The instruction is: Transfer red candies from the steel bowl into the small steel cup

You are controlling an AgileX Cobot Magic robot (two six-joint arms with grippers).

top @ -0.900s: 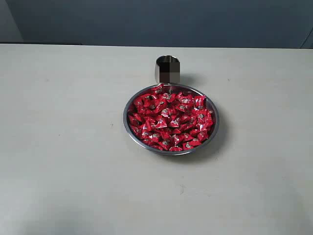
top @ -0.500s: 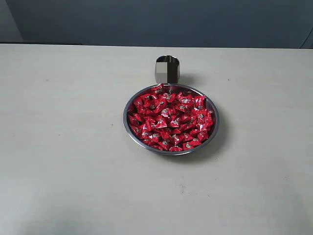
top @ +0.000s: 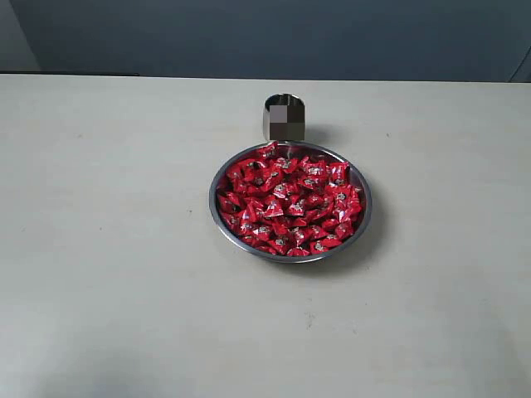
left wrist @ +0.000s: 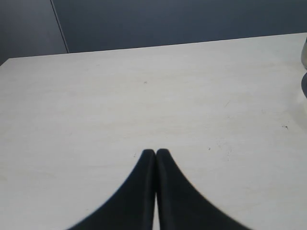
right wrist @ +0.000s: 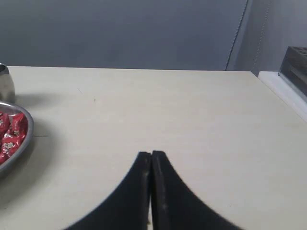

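Red candies [top: 289, 201] heaped in steel bowl [top: 290, 259] at mid-surface, small steel cup [top: 284, 118] just beyond far rim. Jaws of left gripper [left wrist: 156, 152] and right gripper [right wrist: 151, 154] pressed together, empty; bowl leftward of, probably nearer, the right.

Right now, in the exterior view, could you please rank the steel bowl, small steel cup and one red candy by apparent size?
Largest: steel bowl.
Next: small steel cup, though it stands farther back.
Smallest: one red candy.
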